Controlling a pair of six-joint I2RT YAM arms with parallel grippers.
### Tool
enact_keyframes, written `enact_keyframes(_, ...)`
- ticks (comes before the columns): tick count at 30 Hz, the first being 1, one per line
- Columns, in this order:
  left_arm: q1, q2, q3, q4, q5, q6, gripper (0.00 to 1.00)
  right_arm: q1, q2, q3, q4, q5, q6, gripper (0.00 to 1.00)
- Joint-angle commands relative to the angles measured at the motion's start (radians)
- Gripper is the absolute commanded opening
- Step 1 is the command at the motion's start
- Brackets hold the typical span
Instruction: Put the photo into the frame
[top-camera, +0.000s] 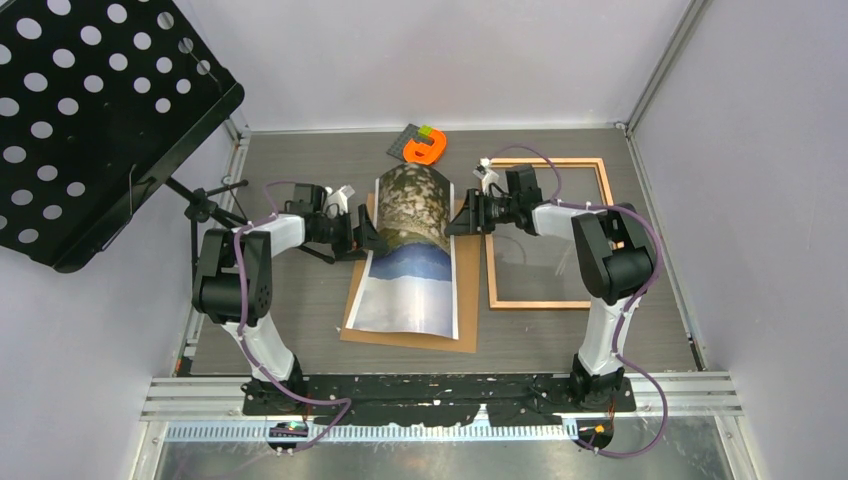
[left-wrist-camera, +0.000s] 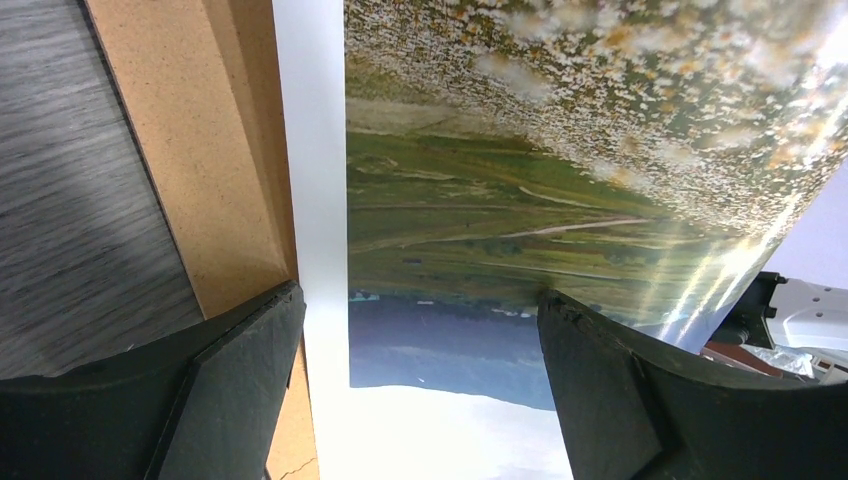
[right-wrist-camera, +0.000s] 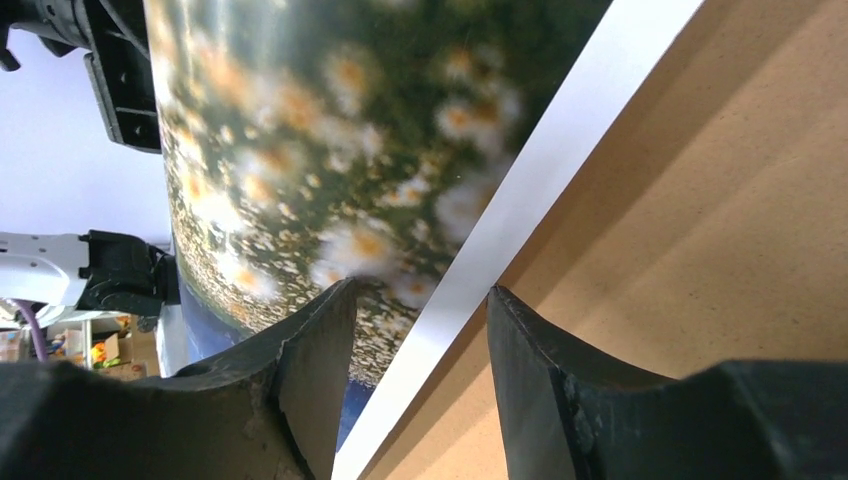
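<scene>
Found the photo (top-camera: 408, 285) face up on the brown backing board (left-wrist-camera: 210, 150) at the middle of the bench (top-camera: 560, 340), near end flat with sky and blue hills, far end with the flowery field bowed up into an arch. Noted the arch set between the two arms, left jaws at its left edge, right jaws at its right edge. Left jaws: spread wide, released; seen from the left wrist with one finger (left-wrist-camera: 230, 390) over the board, the other over the print, the white border in the gap between, no pinch on the paper. Right jaws: about half spread, likewise unclenched; seen from the right wrist with one finger (right-wrist-camera: 300, 400) in front of the blurred daisies, the other over the board, the white border again in the gap. Cannot tell from either wrist view about finger contact with the paper edge. Located the frame (top-camera: 530, 304) flat on the bench just beside the board's right side, long sides parallel; photo not yet in the frame. Logged at the far edge an orange curved object (top-camera: 430, 152) touching a grey plate with green bricks (top-camera: 418, 134), apart from the frame. Logged a black perforated stand tray (top-camera: 100, 110) at upper left of the top view.
</scene>
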Motion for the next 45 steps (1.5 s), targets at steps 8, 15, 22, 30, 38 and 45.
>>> enact_keyframes(8, -0.016, 0.035, -0.037, -0.03, -0.025, -0.004, 0.92, -0.043, -0.046, -0.078, 0.221, -0.108, 0.12, 0.58)
enact_keyframes(15, -0.017, 0.035, -0.038, -0.029, -0.023, -0.003, 0.92, -0.063, -0.063, -0.109, 0.335, -0.146, 0.219, 0.58)
enact_keyframes(22, -0.017, 0.035, -0.037, -0.026, -0.022, -0.002, 0.92, -0.082, -0.095, -0.146, 0.43, -0.176, 0.295, 0.57)
enact_keyframes(30, -0.02, 0.034, -0.038, -0.024, -0.017, -0.001, 0.92, -0.089, -0.118, -0.169, 0.522, -0.199, 0.387, 0.54)
enact_keyframes(38, -0.023, 0.033, -0.037, -0.025, -0.018, 0.0, 0.92, -0.088, -0.127, -0.184, 0.596, -0.213, 0.448, 0.51)
enact_keyframes(45, -0.023, 0.034, -0.038, -0.024, -0.017, 0.001, 0.92, -0.09, -0.133, -0.194, 0.672, -0.229, 0.509, 0.49)
